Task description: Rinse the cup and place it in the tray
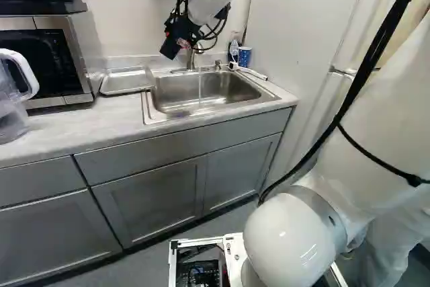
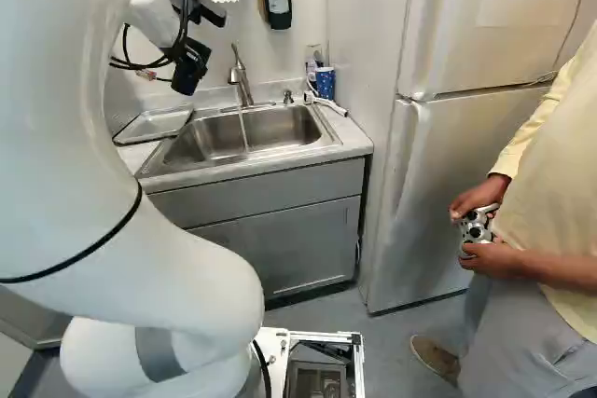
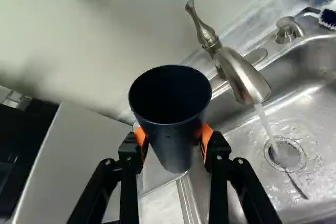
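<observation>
Black in the left base view, my gripper (image 1: 180, 30) hangs above the left part of the sink (image 1: 201, 92). Its orange pads press on both sides of the dark cup (image 3: 170, 111) in the wrist view, so the gripper (image 3: 172, 139) is shut on it. The cup's open mouth shows there, dark inside. Beside it is the metal faucet (image 3: 239, 74), whose water stream (image 3: 265, 124) falls toward the drain and not into the cup. A metal tray (image 1: 126, 80) lies on the counter left of the sink in the left base view.
A microwave (image 1: 57, 58) and a clear pitcher (image 1: 12, 99) stand on the counter (image 1: 74, 122) to the left. Behind the sink's right corner are a blue cup (image 2: 325, 82) and a white-handled brush (image 2: 328, 105). A white refrigerator (image 2: 448, 165) stands to the right.
</observation>
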`<state>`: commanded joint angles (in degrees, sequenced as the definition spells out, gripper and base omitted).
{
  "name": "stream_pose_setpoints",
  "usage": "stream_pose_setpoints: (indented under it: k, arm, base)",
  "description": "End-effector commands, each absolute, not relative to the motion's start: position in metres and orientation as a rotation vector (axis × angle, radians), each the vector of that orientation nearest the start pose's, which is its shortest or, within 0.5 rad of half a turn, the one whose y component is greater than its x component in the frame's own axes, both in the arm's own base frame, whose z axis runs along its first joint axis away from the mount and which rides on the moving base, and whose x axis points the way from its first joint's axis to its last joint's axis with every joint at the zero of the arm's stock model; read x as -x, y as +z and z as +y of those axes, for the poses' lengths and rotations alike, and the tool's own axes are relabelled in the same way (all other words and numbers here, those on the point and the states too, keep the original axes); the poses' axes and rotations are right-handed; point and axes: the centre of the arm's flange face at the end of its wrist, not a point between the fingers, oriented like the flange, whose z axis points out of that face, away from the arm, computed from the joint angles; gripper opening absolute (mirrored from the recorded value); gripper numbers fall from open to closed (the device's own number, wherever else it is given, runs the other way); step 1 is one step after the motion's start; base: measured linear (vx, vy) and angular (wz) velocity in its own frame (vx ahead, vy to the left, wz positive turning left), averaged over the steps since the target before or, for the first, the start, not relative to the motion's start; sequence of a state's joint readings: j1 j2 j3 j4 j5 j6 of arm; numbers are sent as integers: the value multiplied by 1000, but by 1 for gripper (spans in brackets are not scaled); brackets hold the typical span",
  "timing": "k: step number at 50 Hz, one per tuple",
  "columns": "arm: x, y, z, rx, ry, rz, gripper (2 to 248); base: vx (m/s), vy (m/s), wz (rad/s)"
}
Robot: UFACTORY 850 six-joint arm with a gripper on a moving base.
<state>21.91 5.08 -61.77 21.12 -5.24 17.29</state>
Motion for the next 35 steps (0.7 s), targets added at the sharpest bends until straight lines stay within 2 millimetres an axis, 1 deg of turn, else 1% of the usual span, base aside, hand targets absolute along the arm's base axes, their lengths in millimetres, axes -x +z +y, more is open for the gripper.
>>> stream_pose_setpoints:
  k: [35]
  arm:
    - [-459,681,188,2412,-1353,-122,120]
  base:
    - [0,0,0]
